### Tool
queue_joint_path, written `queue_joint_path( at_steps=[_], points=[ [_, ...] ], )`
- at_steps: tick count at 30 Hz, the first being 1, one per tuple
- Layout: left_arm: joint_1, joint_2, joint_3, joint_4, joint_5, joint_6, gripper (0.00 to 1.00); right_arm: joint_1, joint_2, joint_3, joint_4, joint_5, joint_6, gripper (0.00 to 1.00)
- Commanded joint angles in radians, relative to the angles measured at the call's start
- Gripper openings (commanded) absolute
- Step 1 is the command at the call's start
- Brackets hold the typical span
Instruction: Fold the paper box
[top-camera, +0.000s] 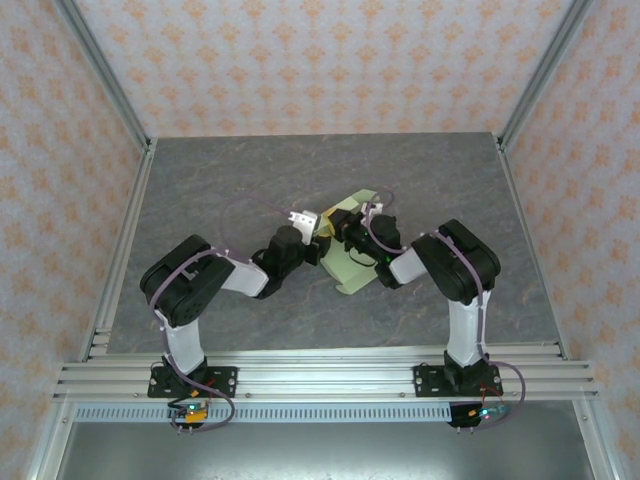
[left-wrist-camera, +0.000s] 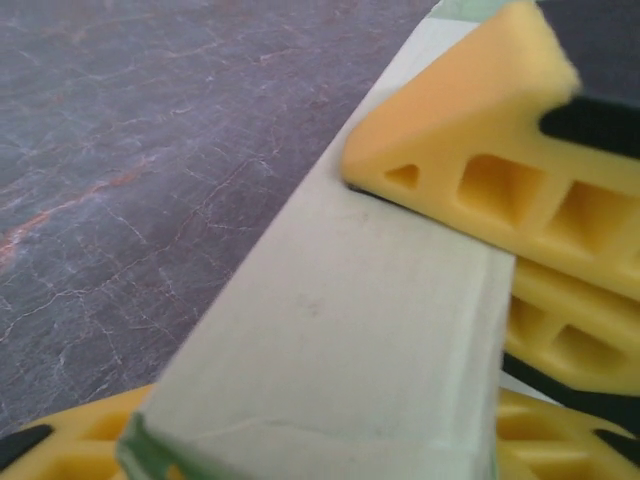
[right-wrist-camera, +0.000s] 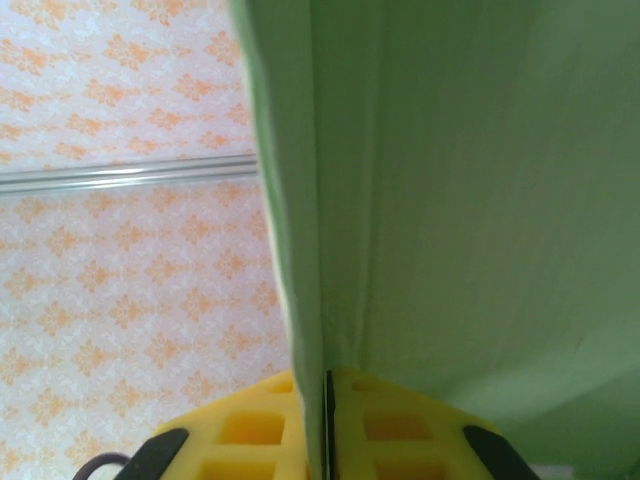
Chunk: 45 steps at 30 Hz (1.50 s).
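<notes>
Over the middle of the grey table (top-camera: 200, 190), the paper box (top-camera: 352, 270) sits partly folded between the two arms. The right gripper (right-wrist-camera: 325, 385) is pinched tight on a thin edge of the pale green card (its yellow fingers (right-wrist-camera: 250, 430) nearly meet). The left gripper (left-wrist-camera: 310, 435) straddles a folded panel; whether its fingers actually press the card I cannot tell

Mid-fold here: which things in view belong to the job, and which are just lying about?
Job:
box
right tool, pinching the box
left tool, at the box

Not part of it:
table
rail
walls
</notes>
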Motion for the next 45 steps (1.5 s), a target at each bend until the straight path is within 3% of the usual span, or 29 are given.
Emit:
queue_joint_path(
  at_steps=[1, 5, 10, 18, 24, 26, 28, 33, 37, 45],
  points=[
    [-0.052, 0.022, 0.004, 0.075, -0.222, 0.004, 0.43, 0.008, -0.051, -0.030, 0.017, 0.066, -0.033, 0.15],
    [-0.083, 0.038, 0.006, 0.077, -0.296, -0.021, 0.30, 0.013, -0.062, -0.047, 0.016, 0.082, -0.037, 0.15],
    [-0.094, 0.057, 0.033, 0.050, -0.308, -0.008, 0.24, 0.012, -0.077, -0.071, 0.029, 0.093, -0.034, 0.20],
    [-0.093, 0.034, 0.031, 0.050, -0.348, 0.077, 0.21, -0.003, -0.336, -0.189, -0.157, 0.124, -0.088, 0.44],
    [-0.060, 0.025, 0.026, 0.048, -0.274, 0.109, 0.21, -0.011, -0.710, -0.202, -0.671, 0.166, -0.342, 0.48],
    [-0.047, 0.011, 0.008, 0.057, -0.225, 0.133, 0.21, -0.024, -0.862, -0.116, -1.000, 0.240, -0.512, 0.59],
    [-0.030, -0.007, -0.003, 0.033, -0.172, 0.155, 0.21, -0.062, -0.901, -0.002, -1.250, 0.252, -0.680, 0.62],
    [0.016, -0.046, -0.051, 0.044, -0.087, 0.196, 0.21, -0.187, -0.692, 0.307, -1.618, 0.090, -1.040, 0.65],
    [0.042, -0.063, -0.066, 0.029, -0.011, 0.226, 0.21, -0.188, -0.477, 0.522, -1.758, 0.041, -1.238, 0.63],
    [0.046, -0.044, -0.069, 0.043, 0.061, 0.235, 0.22, -0.181, -0.186, 0.834, -2.008, -0.062, -1.570, 0.63]
  ],
)
